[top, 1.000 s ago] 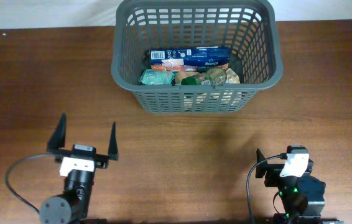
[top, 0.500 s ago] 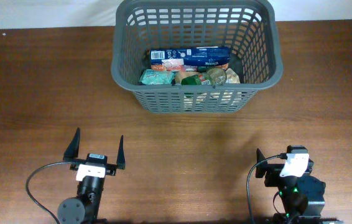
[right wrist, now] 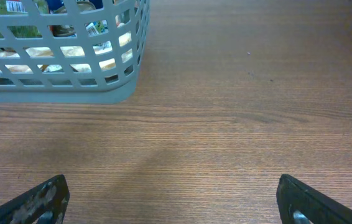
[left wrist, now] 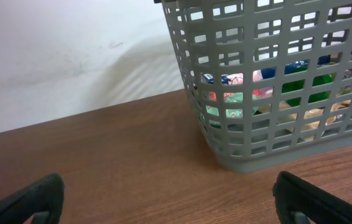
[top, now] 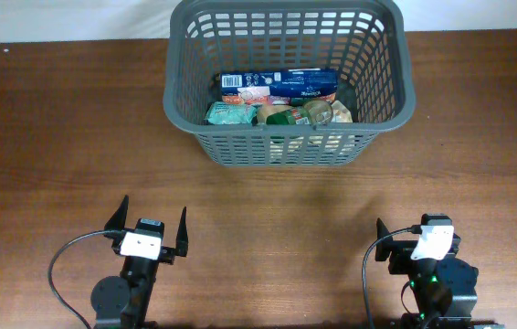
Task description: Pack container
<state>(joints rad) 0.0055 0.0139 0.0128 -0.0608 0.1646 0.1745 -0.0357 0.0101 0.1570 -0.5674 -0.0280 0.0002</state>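
Observation:
The container (top: 178, 102) is a large dark grey lattice basket at the table's far centre. It holds a blue packet (top: 281, 84), a teal packet (top: 226, 113), a green-lidded jar (top: 286, 116) and other small goods. My left gripper (top: 152, 212) is open and empty near the front left, well short of the basket. My right gripper (top: 418, 239) is open and empty at the front right. The left wrist view shows the basket (left wrist: 250, 155) ahead of the open fingers (left wrist: 170, 199). The right wrist view shows its corner (right wrist: 70, 93) far beyond the open fingers (right wrist: 176, 202).
Brown wooden table (top: 48, 128) under everything. A white wall or surface (left wrist: 64, 56) lies behind the table's far edge. Black cables loop beside each arm base at the front edge (top: 58, 274).
My left arm has drawn back toward the front edge and shifted right, still open and empty. The right arm and the basket have not moved.

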